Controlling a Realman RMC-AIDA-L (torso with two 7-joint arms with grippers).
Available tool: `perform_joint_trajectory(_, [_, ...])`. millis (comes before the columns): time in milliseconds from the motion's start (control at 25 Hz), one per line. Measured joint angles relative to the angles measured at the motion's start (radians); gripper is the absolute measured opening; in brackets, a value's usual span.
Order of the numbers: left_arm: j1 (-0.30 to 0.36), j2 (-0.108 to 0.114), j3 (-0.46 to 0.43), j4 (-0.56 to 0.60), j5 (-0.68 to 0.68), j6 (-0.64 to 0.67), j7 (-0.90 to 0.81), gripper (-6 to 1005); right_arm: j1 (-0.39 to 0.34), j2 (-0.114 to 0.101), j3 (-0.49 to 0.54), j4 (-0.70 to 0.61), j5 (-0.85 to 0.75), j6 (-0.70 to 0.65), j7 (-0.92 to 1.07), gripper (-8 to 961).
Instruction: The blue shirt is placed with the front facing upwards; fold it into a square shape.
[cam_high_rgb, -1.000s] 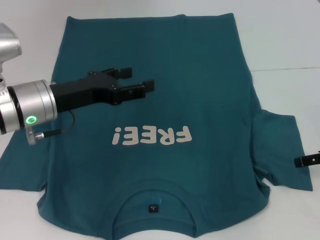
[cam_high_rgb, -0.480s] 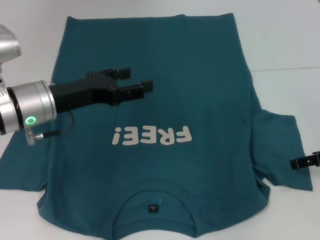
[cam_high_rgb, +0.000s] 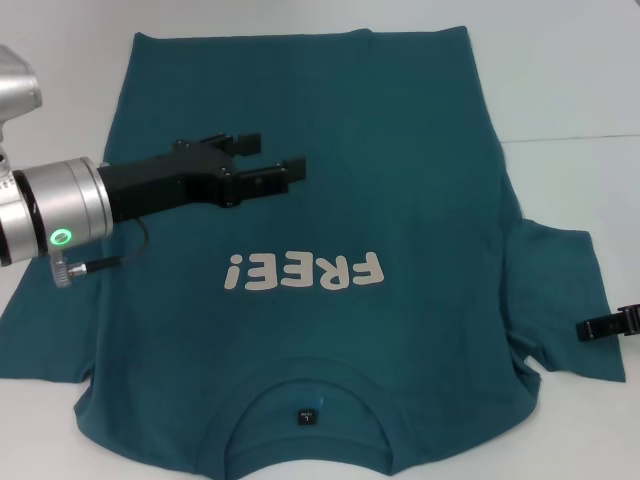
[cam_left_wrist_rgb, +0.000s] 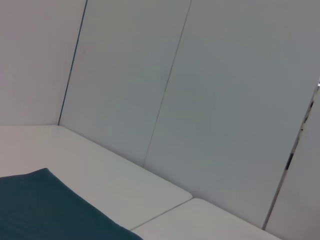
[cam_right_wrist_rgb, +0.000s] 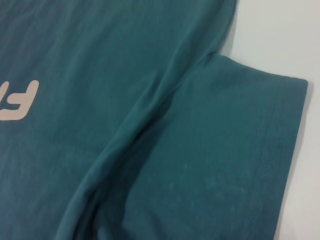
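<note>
The blue shirt lies flat on the white table, front up, with the pale "FREE!" lettering on the chest and the collar nearest me. My left gripper hovers over the shirt's left middle, above the lettering, open and empty. My right gripper shows only as a dark tip at the outer edge of the right sleeve. The right wrist view looks down on that sleeve and the shirt's side seam. A corner of the shirt shows in the left wrist view.
The white table has a seam running off to the right behind the sleeve. Pale wall panels stand behind the table. The left sleeve spreads out under my left arm.
The right gripper has crept slightly toward me and inward along the right sleeve's edge. The left gripper has barely moved. The shirt lies as before.
</note>
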Motion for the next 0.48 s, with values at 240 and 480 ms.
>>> perform_joint_trajectory(240, [-0.002, 0.0, 0.0, 0.0, 0.0, -0.002, 0.001, 875, 0.005, 0.0, 0.0, 0.004, -0.002, 0.003, 0.001, 791])
perform_joint_trajectory(480, [-0.004, 0.002, 0.0, 0.004, 0.0, -0.003, -0.001, 875, 0.017, 0.001, -0.001, 0.026, -0.011, 0.003, 0.0, 792])
